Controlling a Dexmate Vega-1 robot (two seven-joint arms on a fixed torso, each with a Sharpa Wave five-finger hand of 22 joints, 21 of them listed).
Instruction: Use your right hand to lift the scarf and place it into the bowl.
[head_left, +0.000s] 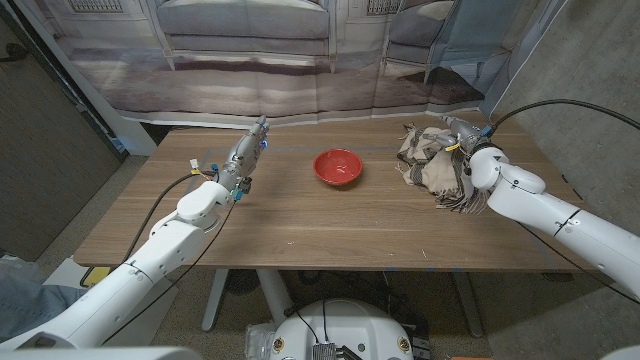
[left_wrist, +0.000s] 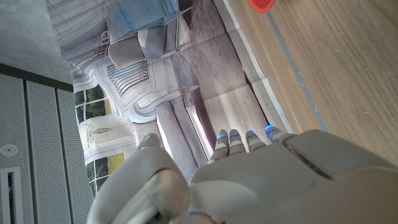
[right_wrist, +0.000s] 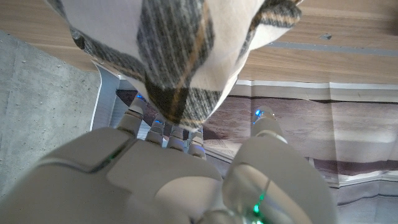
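The scarf (head_left: 432, 166) lies bunched at the desk's (head_left: 330, 225) right, not yet in the bowl (head_left: 338, 166); the right hand (head_left: 458, 140) reaches it (grip unclear).

looks like a lab or test room dressed up as a home to us. past the left hand (head_left: 243, 160) we see a printed backdrop (head_left: 300, 50) of sofas and panelled walls, bare concrete wall (head_left: 600, 60) beyond the right hand (head_left: 462, 140), and a wooden table (head_left: 330, 225) under both.
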